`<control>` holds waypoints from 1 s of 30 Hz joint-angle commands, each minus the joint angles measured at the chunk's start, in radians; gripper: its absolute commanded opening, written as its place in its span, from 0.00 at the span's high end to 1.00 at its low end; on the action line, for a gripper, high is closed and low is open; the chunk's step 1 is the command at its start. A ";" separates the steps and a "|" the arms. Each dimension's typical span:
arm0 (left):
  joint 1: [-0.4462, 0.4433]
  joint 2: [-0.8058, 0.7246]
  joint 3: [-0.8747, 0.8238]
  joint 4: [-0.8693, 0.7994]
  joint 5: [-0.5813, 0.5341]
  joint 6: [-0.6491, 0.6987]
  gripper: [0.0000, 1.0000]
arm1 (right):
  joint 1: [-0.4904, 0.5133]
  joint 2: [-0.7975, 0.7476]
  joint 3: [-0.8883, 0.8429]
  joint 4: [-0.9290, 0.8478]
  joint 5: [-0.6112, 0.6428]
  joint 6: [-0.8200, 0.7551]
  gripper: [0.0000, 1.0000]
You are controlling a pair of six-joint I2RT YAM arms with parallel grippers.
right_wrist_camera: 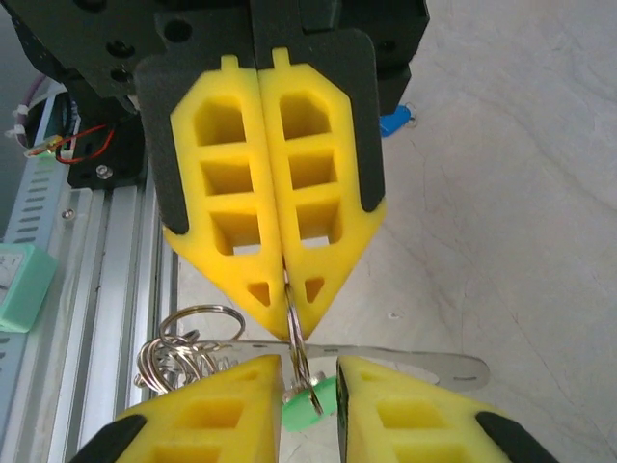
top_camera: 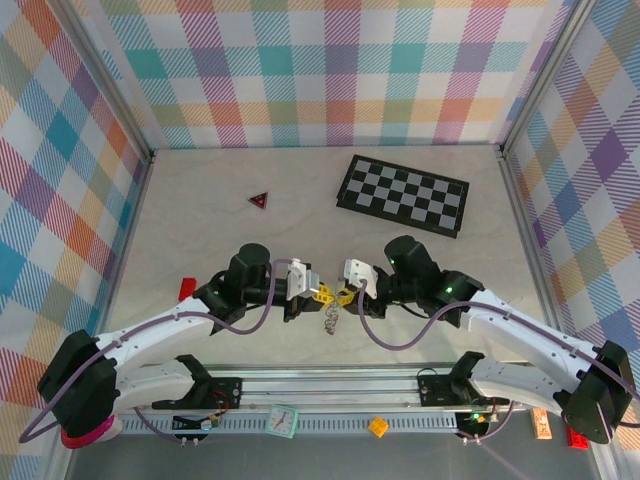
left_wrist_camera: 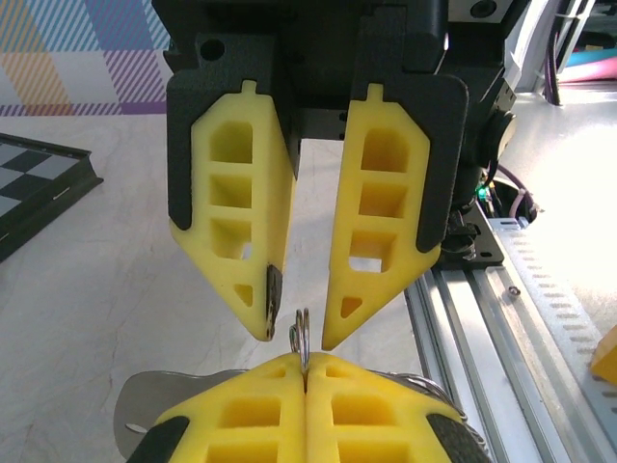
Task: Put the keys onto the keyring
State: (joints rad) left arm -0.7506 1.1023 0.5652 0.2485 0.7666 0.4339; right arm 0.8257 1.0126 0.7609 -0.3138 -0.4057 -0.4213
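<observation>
Counting one keyring, one green key, one blue key.

No legible lettering, brand mark or number, small teal dial at the lower centre of the overhead frame too small to read, chequered board at upper right showing plain squares.

The bottom edge cuts off my left gripper, and its pressed pads hide the lower part of the keyring. In the right wrist view my right fingers run off the frame too, covering part of the green key. Behind my left gripper's black housing, what may be the blue key is mostly hidden.
</observation>
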 commanded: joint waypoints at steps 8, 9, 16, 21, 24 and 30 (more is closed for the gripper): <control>-0.008 -0.022 -0.010 0.075 0.008 -0.014 0.94 | 0.000 -0.003 0.005 0.037 -0.051 0.001 1.00; -0.008 -0.025 -0.008 0.066 -0.005 -0.010 0.91 | 0.001 -0.003 0.012 0.022 -0.048 -0.005 1.00; -0.009 -0.030 0.061 -0.123 -0.063 0.074 0.85 | 0.003 0.041 0.105 -0.138 0.001 -0.073 1.00; -0.009 -0.019 0.088 -0.173 -0.075 0.096 0.83 | 0.012 0.076 0.163 -0.217 0.023 -0.115 1.00; -0.008 -0.012 0.096 -0.176 -0.070 0.100 0.83 | 0.025 0.097 0.194 -0.255 0.040 -0.137 1.00; -0.009 0.000 0.107 -0.188 -0.061 0.107 0.85 | 0.056 0.132 0.236 -0.294 0.067 -0.164 1.00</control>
State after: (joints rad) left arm -0.7506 1.0946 0.6376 0.0731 0.6949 0.5175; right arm 0.8646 1.1343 0.9562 -0.5674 -0.3302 -0.5442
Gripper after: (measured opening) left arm 0.153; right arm 0.046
